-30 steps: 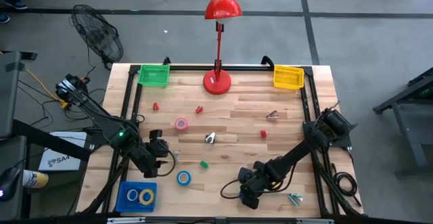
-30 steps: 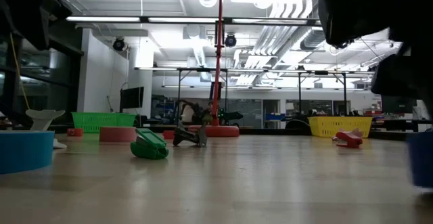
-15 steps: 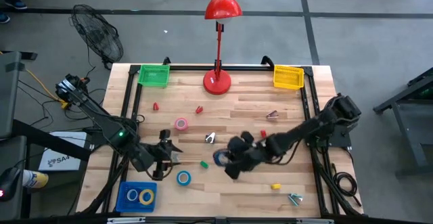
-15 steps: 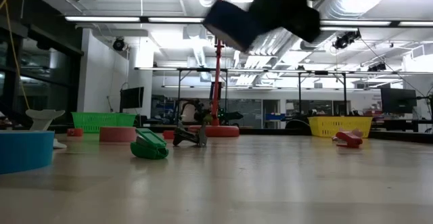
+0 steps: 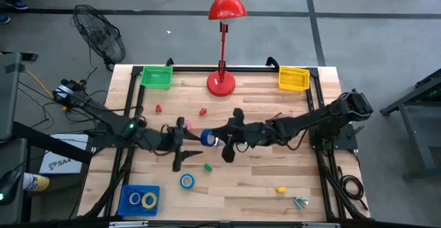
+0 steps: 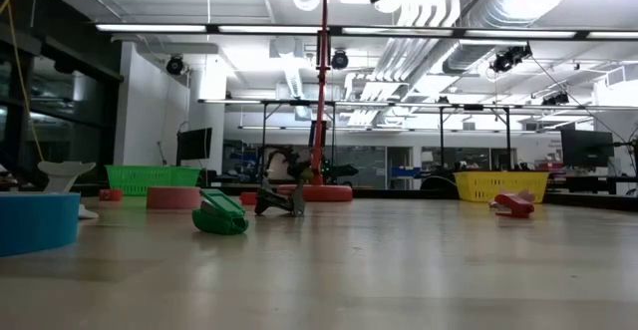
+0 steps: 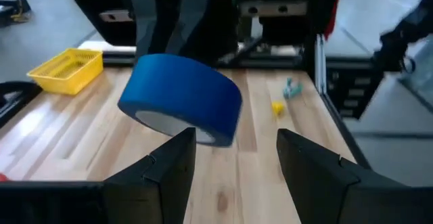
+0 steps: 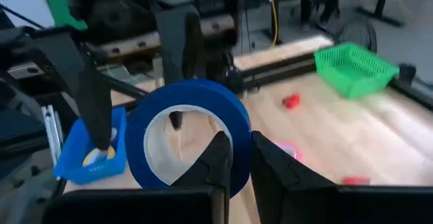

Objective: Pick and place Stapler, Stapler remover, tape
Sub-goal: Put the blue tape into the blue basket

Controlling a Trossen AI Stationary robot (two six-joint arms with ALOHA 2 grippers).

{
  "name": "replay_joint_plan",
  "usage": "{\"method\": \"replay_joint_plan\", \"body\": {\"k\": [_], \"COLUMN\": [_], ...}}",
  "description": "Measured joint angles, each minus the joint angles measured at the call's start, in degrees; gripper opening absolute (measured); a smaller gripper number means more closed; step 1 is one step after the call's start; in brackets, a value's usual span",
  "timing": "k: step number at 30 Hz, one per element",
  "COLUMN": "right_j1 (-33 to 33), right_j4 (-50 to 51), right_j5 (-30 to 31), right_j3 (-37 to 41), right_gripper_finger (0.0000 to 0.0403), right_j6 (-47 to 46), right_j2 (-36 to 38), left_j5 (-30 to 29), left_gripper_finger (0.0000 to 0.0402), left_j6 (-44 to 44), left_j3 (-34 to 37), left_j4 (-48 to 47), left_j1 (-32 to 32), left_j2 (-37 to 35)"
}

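1. The right gripper point(image 8: 233, 158) was raised over the middle of the table point(image 5: 255, 187), its fingers pinched shut on the wall of a blue tape roll point(image 5: 207, 138), 1 finger inside the pale core and 1 outside.
2. The left gripper point(image 7: 235, 153) faced that roll from the opposite side, its 2 fingers spread wide with nothing between them; in the left wrist view the blue tape roll point(image 7: 181, 99) hung just beyond the fingertips, apart from them.
3. In the high view the 2 arms met near the table's centre, the roll between them.
4. A pink tape roll point(image 5: 185, 125) lay on the wood just beside the left arm.
5. A light blue tape roll point(image 5: 187, 181) lay nearer the front edge.
6. The blue bin point(image 5: 127, 202) at the front left corner held 2 more rolls, 1 blue and 1 yellow.
7. A green basket point(image 5: 157, 77) and a yellow basket point(image 5: 293, 78) stood at the back corners, with a red lamp point(image 5: 222, 82) between them.
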State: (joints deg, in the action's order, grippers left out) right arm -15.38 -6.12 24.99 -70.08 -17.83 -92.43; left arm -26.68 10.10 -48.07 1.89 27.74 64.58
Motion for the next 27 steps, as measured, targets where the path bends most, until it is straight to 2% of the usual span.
{"method": "replay_joint_plan", "body": {"k": [6, 17, 22, 27], "right_j1": [1.93, 5.17, 6.31, 6.78], "right_j4": [-1.94, -3.4, -3.77, -3.59], "right_j5": [-2.21, -4.64, -4.92, -4.8], "right_j3": [-0.04, -0.07, -0.07, -0.07], "right_gripper_finger": [0.0025, 0.0025, 0.0025, 0.0025], "right_j6": [5.04, 7.77, 7.83, 7.87], "right_j2": [1.27, 1.51, 1.51, 1.47], "left_j5": [1.49, 4.42, 4.51, 4.11], "left_gripper_finger": [0.0204, 0.0197, 0.0155, 0.0084], "left_j6": [-0.02, -2.28, -2.15, -2.24], "left_j3": [0.0, 0.02, 0.02, 0.02], "left_j4": [3.53, 8.92, 9.08, 9.08], "left_j1": [-3.35, -6.18, -6.2, -6.2], "left_j2": [-0.02, -0.02, -0.02, -0.02]}}
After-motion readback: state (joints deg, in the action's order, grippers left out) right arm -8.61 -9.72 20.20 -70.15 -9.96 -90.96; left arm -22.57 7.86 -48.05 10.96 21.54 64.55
